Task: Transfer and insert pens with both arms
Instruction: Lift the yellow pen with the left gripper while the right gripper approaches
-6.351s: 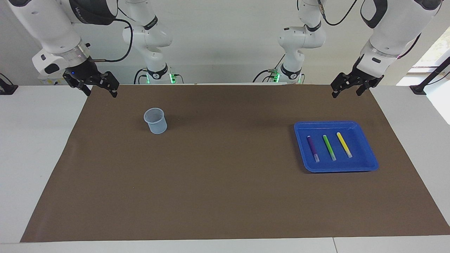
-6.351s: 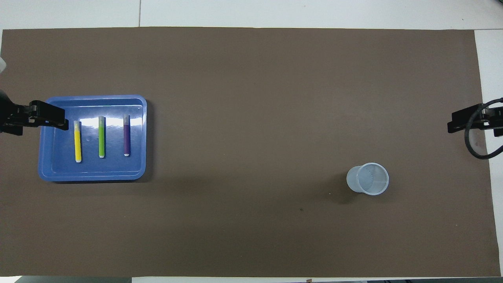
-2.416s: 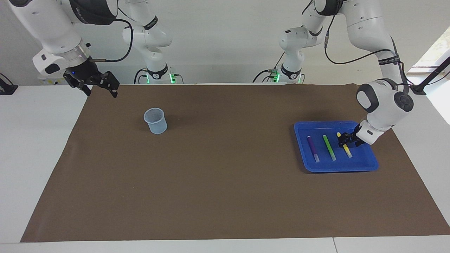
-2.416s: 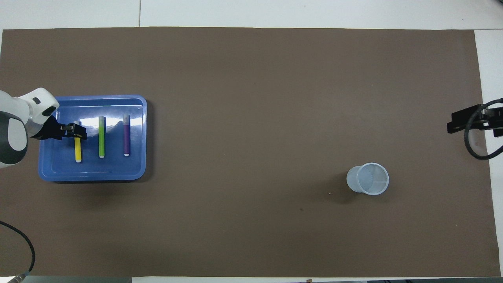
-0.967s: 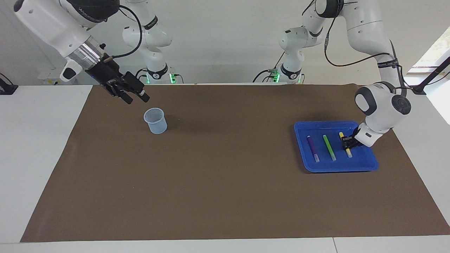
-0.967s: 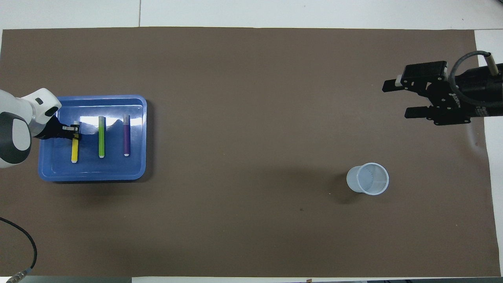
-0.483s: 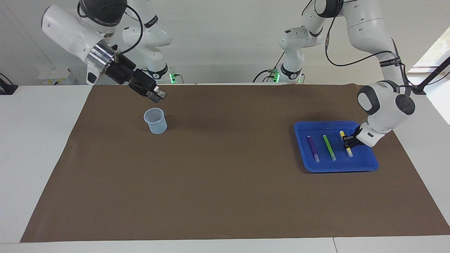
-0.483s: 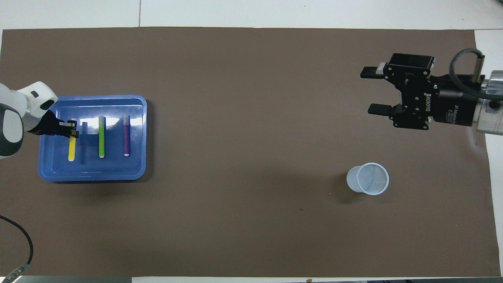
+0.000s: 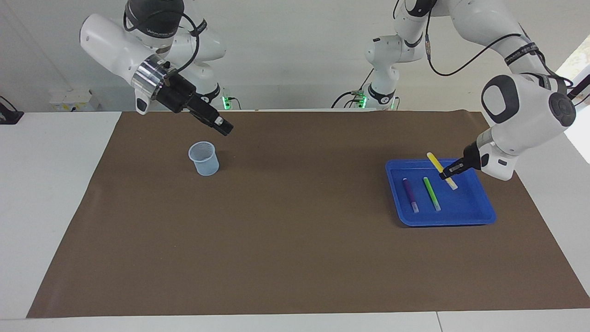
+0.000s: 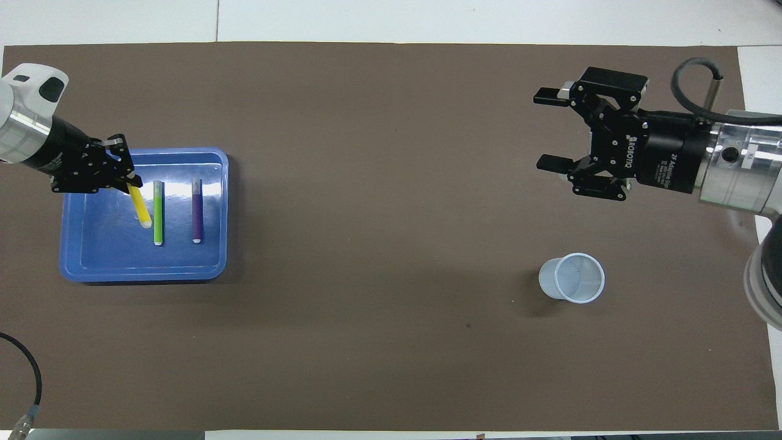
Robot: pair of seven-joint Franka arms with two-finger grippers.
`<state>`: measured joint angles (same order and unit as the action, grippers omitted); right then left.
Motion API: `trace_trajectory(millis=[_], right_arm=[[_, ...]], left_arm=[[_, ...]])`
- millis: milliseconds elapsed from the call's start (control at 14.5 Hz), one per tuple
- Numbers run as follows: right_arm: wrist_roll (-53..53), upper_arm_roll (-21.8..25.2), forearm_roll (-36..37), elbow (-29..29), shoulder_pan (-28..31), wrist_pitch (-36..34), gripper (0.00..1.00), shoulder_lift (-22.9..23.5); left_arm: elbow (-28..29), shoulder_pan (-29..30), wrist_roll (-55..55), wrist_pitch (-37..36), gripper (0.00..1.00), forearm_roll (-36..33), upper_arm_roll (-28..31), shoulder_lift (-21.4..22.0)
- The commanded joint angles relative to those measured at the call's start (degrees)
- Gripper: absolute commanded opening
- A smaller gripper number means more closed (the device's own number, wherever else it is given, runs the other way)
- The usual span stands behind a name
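My left gripper (image 9: 446, 174) is clenched on the yellow pen (image 9: 441, 170), which a moment ago still lay flat in the blue tray (image 9: 479, 216) and now hangs tilted in the air over the tray, its pale cap end pointing down toward the tray floor. The green pen (image 9: 432, 193) and the purple pen (image 9: 410, 195) lie side by side in the tray, untouched, near the brown mat's (image 9: 295, 258) edge at my left arm's end. My right gripper (image 10: 553, 129), which was waiting off the mat's corner seconds ago, has swung in over the mat with its fingers spread wide and holding nothing, and it now hovers just past the clear cup (image 9: 203, 158), which stands upright toward my right arm's end. As I read it, the first pick is done and the hand-over is being set up: I must carry the yellow pen toward the middle of the mat, pass it across, and only then can it go into the cup. Two pens wait their turn.
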<state>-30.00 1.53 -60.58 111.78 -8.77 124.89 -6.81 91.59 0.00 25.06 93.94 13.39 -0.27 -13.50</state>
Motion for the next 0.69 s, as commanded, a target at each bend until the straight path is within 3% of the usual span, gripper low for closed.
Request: trace_trajectory(millis=[0,207,414,621], right_arm=[[-0.5,-0.1,-1.4,0.5,-2.5,4.3,1.00,0.3],[-0.9,-0.1,-1.4,0.5,-3.1,5.5,1.00,0.5],[-1.1,-0.2,-0.9,0.9,-4.5,5.7,1.00,0.3],[-0.9,-0.3,-0.4,0.5,-5.7,5.9,1.00,0.5]], left_arm=[[0.2,-2.8,14.7,-4.3,0.00,6.8,0.5,4.3],[0.4,-5.6,28.8,-5.3,0.00,15.1,0.5,7.3],[0.3,-10.1,43.9,-1.6,0.00,22.5,0.5,7.7],[0.6,-16.1,51.5,0.5,0.00,25.2,0.4,8.0]])
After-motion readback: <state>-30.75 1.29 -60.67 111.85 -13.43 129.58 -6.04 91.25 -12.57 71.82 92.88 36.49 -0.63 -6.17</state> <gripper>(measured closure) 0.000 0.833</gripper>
